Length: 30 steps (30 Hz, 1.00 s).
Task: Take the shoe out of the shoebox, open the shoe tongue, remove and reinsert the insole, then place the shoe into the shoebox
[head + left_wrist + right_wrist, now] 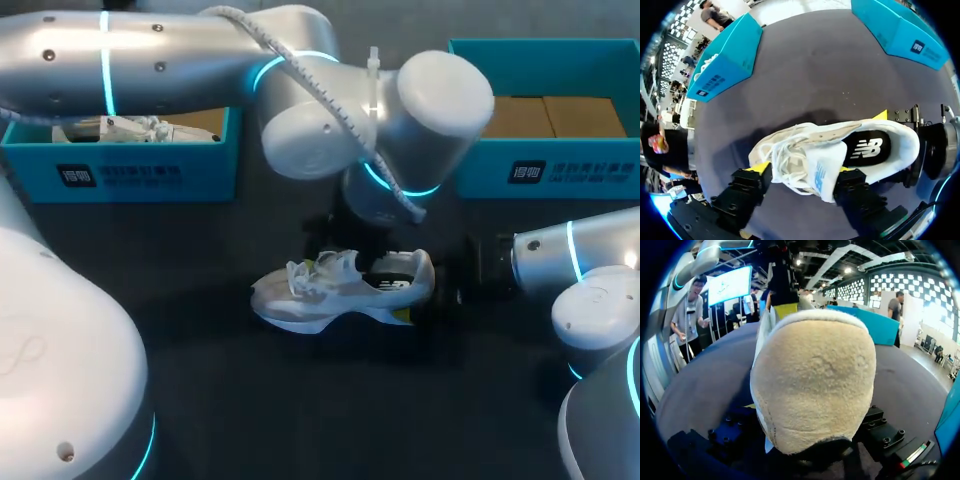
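Two arms, one shoe (340, 292). From the head view it lies on its sole mid-bench, outside both boxes, long axis running side to side: toe toward my left, heel toward my right. The left arm (330, 110) reaches past the middle and hangs right over the laces, while the right arm (575, 262) sits low at the heel end. The left shoebox (120, 172) is at the far edge with a second shoe (110, 128) in it. The right shoebox (560, 172) is opposite, and both are well apart from the action.

Left wrist view now, looking straight down into the shoe. The left jaws straddle the midfoot, partly open, a yellow tip either side of the laces and tongue, so I read them as closing there, not across the shoe's full width. The tongue (822, 170) stands up between them. Beyond it the collar gapes, with the black insole (867, 147) lying flat inside. The right jaws show at the far end, on the heel.

Right wrist view: the heel cup fills everything, seated between the right jaws, which stand open around it.

So here's the relation that counts. The shoe's mouth faces up at the left jaws, and the insole lies just ahead of them toward the heel, along the shoe's length. My call: the left arm is the nearer one for the pull, with the right as anchor.
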### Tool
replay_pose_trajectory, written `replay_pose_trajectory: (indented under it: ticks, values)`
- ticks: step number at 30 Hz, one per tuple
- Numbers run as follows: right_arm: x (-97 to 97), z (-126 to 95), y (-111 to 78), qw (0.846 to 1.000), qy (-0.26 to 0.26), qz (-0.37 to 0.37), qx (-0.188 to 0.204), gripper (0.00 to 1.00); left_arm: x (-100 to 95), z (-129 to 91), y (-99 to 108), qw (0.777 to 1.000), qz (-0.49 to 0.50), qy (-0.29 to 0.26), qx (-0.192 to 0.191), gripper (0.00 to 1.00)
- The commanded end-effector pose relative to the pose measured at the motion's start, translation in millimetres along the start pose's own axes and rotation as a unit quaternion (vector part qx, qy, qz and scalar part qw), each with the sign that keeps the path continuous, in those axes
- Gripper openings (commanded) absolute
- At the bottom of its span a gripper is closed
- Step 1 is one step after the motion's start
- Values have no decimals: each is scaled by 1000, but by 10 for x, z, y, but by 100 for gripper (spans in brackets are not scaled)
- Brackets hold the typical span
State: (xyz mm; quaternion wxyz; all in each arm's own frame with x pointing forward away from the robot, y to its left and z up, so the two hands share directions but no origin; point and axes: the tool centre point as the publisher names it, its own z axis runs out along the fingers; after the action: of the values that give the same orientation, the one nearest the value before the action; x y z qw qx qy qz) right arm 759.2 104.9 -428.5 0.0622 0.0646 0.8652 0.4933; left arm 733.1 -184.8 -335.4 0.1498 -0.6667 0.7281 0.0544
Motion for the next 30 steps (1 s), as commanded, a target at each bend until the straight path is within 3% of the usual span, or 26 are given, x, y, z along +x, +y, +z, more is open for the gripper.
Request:
replay_pose_trajectory:
  ticks: [1,3,5,6,11,20,30]
  values:
    - [26,16,-3,1000,0,0,3,0,-97,-34,29,999,-3,34,-7,30]
    - [26,16,-3,1000,0,0,3,0,-105,-60,47,999,-2,46,-14,14]
    - [26,16,-3,1000,0,0,3,0,-107,-67,52,999,-5,51,-14,9]
    - [26,16,-3,1000,0,0,3,0,-121,-98,61,998,0,59,-16,0]
    - [26,16,-3,1000,0,0,3,0,-194,-157,56,996,-2,91,-17,0]
    - [26,16,-3,1000,0,0,3,0,-509,-189,32,989,-7,146,-21,0]
    - [26,16,-3,1000,0,0,3,0,-845,0,61,986,-32,159,-38,0]
